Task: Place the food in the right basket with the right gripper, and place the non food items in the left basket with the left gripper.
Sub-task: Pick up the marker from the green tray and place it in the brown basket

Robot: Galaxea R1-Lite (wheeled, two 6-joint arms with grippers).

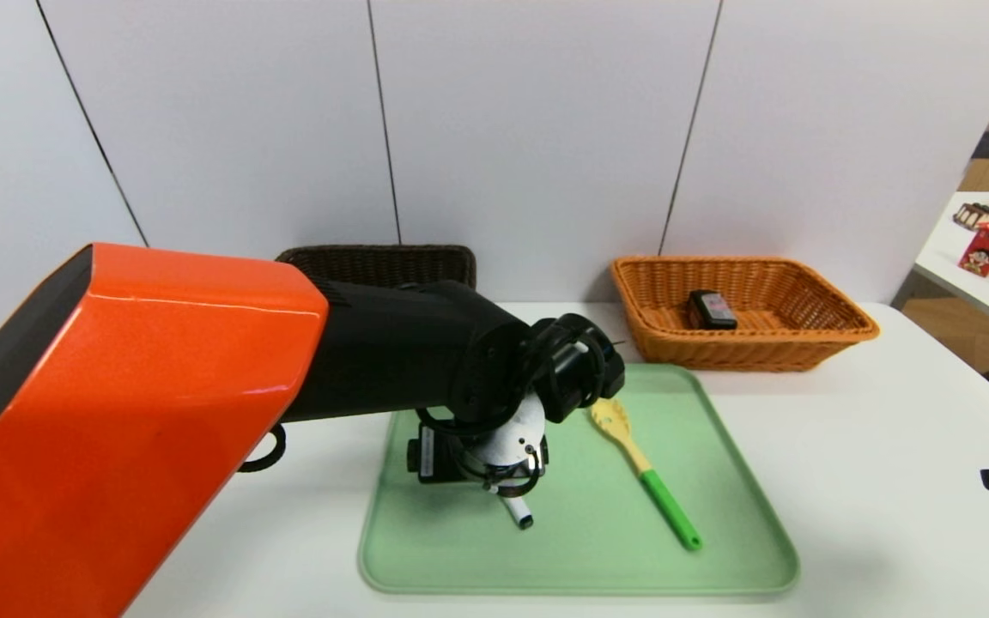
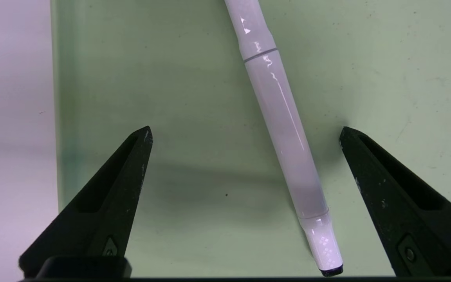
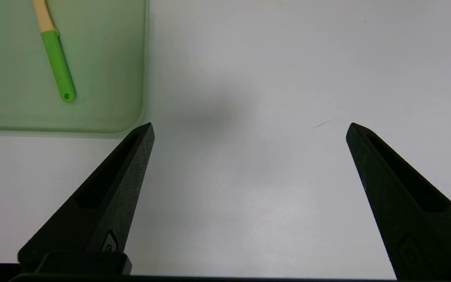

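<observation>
Currently head view: two baskets, left basket (image 1: 377, 263) dark, right basket (image 1: 743, 313) orange holding one food carton (image 1: 711, 310); one tray (image 1: 718, 549), one spoon (image 1: 645, 472). Left wrist: left end effector (image 2: 245, 133) wide open straddling one marker (image 2: 284, 133), untouched. Right wrist: right end effector (image 3: 250, 129) open, empty, over worktop (image 3: 288, 78).

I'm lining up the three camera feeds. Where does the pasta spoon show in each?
Head view: pasta spoon lies right of centre on the green tray.
Left wrist view: not in it.
Right wrist view: only its green handle and lower shaft, upper left corner.
Shared landmark: the green tray.
</observation>
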